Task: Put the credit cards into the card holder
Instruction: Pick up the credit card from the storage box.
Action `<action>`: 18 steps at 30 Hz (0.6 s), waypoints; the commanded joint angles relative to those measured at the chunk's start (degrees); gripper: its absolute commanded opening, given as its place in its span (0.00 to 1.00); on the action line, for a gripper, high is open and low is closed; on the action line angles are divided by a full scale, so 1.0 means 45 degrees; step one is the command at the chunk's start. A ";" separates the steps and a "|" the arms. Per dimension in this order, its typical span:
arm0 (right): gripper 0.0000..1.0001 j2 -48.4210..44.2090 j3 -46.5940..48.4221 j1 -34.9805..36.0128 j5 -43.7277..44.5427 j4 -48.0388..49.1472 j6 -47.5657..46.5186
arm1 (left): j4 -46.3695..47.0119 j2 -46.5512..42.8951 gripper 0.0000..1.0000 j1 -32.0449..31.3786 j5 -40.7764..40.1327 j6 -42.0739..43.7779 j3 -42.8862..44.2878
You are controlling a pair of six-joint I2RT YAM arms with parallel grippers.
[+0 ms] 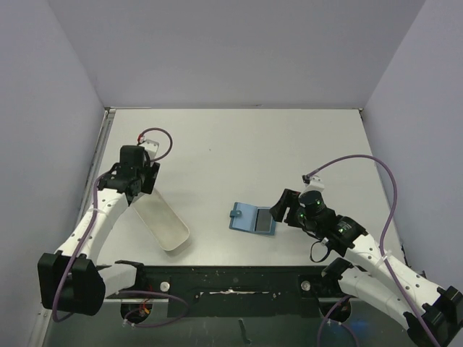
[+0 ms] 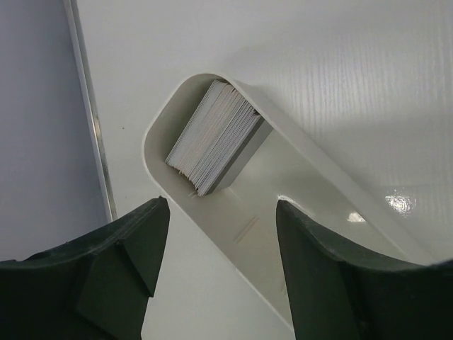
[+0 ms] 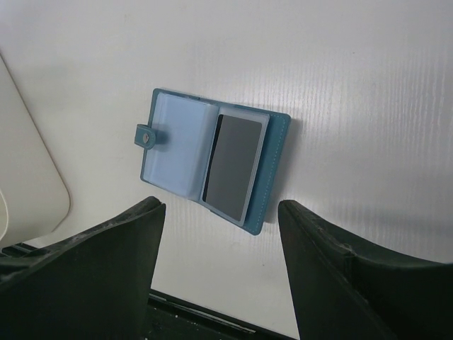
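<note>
While hovering with left claw (image 2: pixel 223 212) spread wide over the pale whitish-grey stack of thin cards (image 2: pixel 216 138) at the end of the white oblong plastic tray (image 2: pixel 152 134), descend squarely and pinch one card only; use right claw (image 3: pixel 223 212), likewise released above the open teal-blue folding wallet (image 3: pixel 180 152), to steady it.
</note>
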 commanded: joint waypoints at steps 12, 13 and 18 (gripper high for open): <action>0.66 0.0212 0.0198 0.0080 -0.0307 0.0506 -0.0364 | 0.4531 0.2208 0.50 0.0609 -0.0166 0.2533 -0.1437; 0.66 0.0237 0.0193 0.0069 -0.0331 0.0543 -0.0394 | 0.4547 0.2377 0.49 0.0611 -0.0272 0.2618 -0.1393; 0.66 0.0332 0.0254 0.0062 -0.0373 0.0542 -0.0515 | 0.4906 0.2859 0.48 0.0621 -0.0619 0.2715 -0.1465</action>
